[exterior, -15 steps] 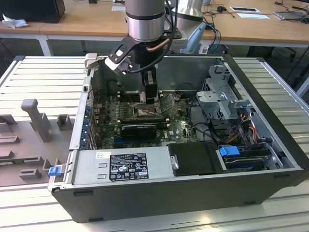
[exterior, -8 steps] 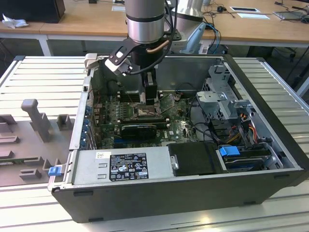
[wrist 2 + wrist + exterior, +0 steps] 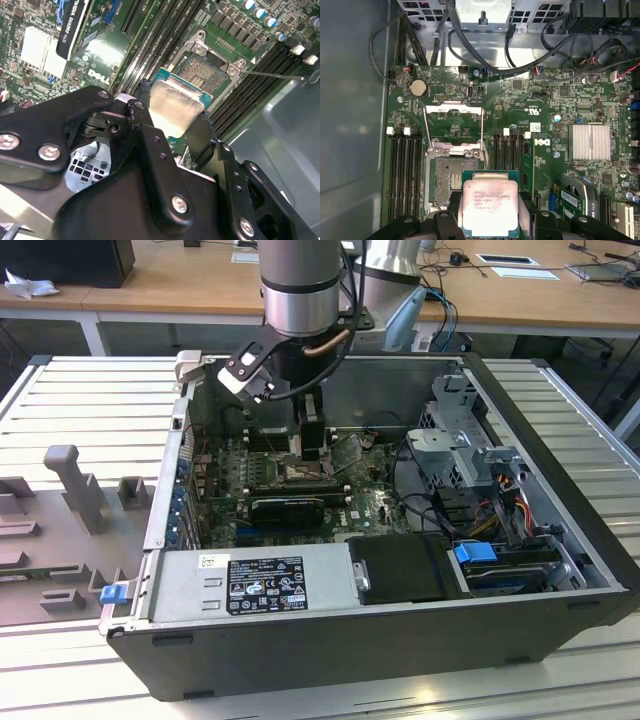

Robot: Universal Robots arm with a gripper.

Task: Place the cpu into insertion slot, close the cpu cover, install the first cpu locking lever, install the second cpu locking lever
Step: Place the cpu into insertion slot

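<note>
One cpu (image 3: 491,206) was clamped in gripper (image 3: 491,216) jaws, held just beside slot (image 3: 451,182), not seated | cover (image 3: 454,125) stood open beyond slot | judged need: centre over slot, match corners, lower flat, no sliding.

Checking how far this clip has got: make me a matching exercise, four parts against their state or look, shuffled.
Parts:
1. cpu
2. slot
3. cover
4. heatsink

States:
a. swung open, off the socket
b. held in the gripper
c. bare, no chip seated
d. silver fins

Pairs: 1-b, 2-c, 3-a, 4-d
</note>
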